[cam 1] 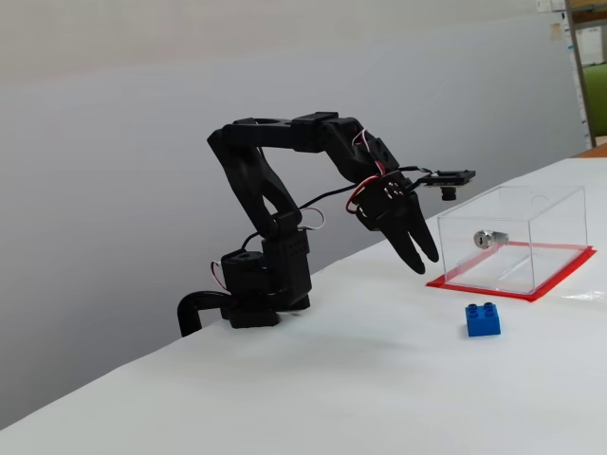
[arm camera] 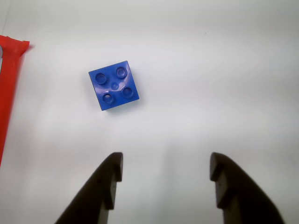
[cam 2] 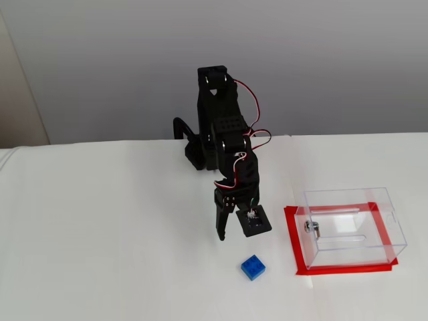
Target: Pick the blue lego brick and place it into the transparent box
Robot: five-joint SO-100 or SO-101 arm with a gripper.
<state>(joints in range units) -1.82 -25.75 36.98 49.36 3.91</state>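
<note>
The blue lego brick (arm camera: 114,86) lies on the white table, studs up, and shows four round studs in the wrist view. It also shows in both fixed views (cam 1: 484,320) (cam 2: 253,267). My gripper (arm camera: 166,161) is open and empty. It hangs above the table, apart from the brick, which lies ahead and a little left of the jaws in the wrist view. The gripper also shows in both fixed views (cam 1: 423,263) (cam 2: 232,233). The transparent box (cam 1: 517,237) (cam 2: 351,227) stands on its red base sheet (arm camera: 9,84), with a silver lock (cam 1: 486,238) on one wall.
The arm's base (cam 1: 256,294) stands at the table's far edge in front of a grey wall. A small camera mount (cam 2: 254,221) hangs beside the gripper. The white table (cam 2: 100,234) stretches to the left of the arm.
</note>
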